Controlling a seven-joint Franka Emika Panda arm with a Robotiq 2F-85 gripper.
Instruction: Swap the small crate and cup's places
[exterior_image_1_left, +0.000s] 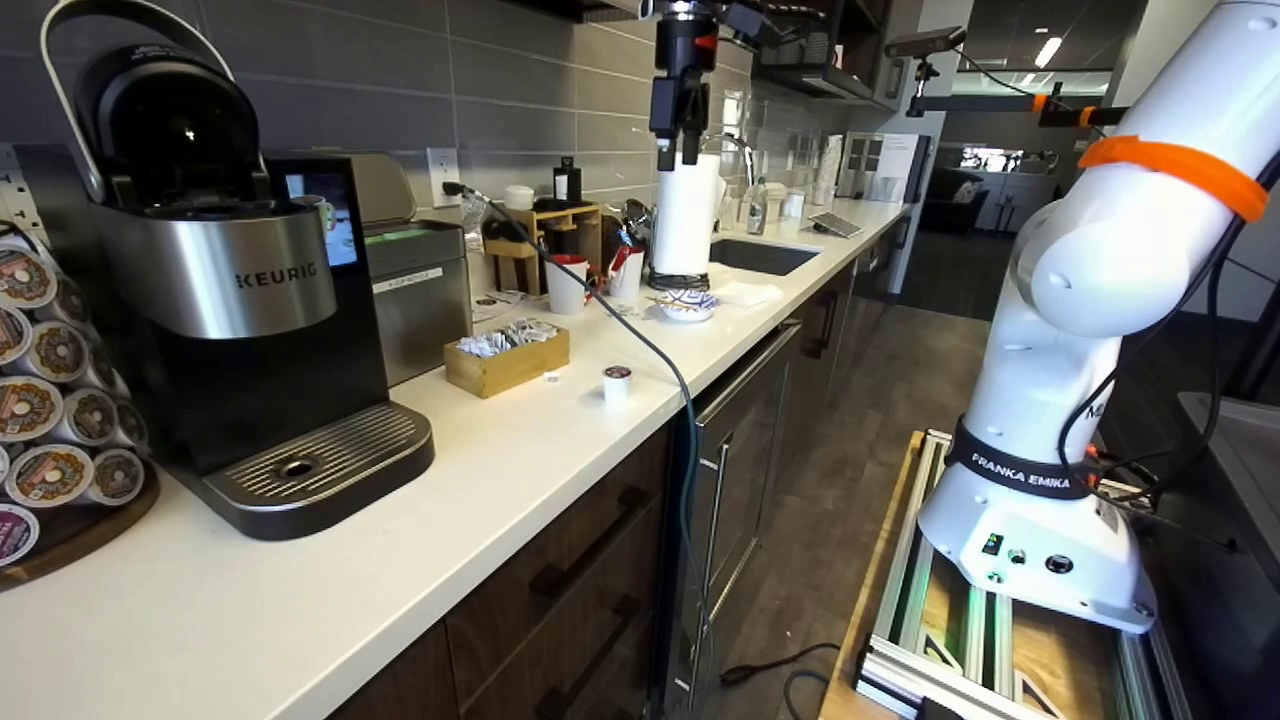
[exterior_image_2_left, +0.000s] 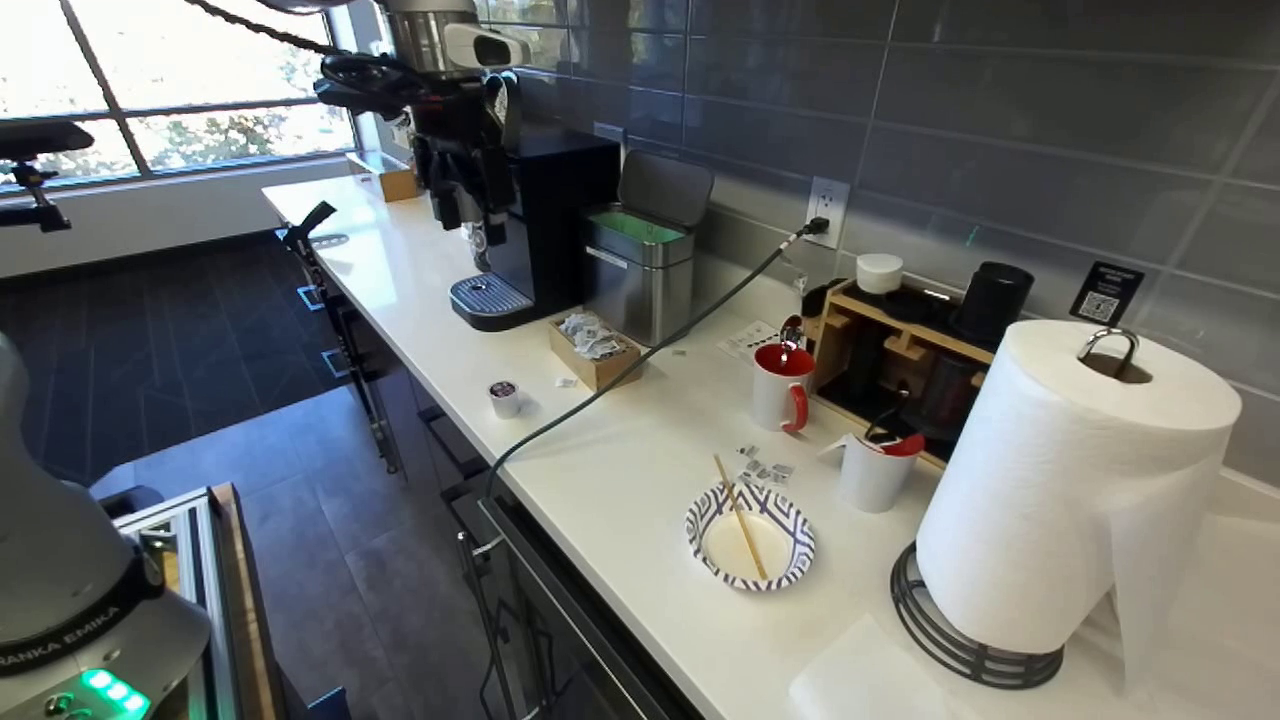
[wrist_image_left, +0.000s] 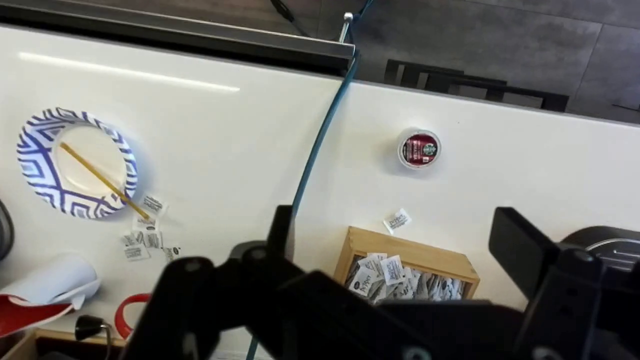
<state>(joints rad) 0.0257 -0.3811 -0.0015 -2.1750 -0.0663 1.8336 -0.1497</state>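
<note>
white counter (exterior_image_1_left: 530, 440) bears small crate (exterior_image_1_left: 526, 361) near cup (exterior_image_1_left: 616, 387); tool (wrist_image_left: 398, 235) hangs above, jaws wide apart.

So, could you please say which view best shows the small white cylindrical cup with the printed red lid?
The wrist view: it shows the white cup largest, from above, its red print clear. In both exterior views it is smaller, seen obliquely, print unreadable.

Tan crate (exterior_image_1_left: 525, 366), white cup (exterior_image_1_left: 616, 388), blue-patterned white bowl (wrist_image_left: 102, 150), black tool (wrist_image_left: 393, 222)
</note>
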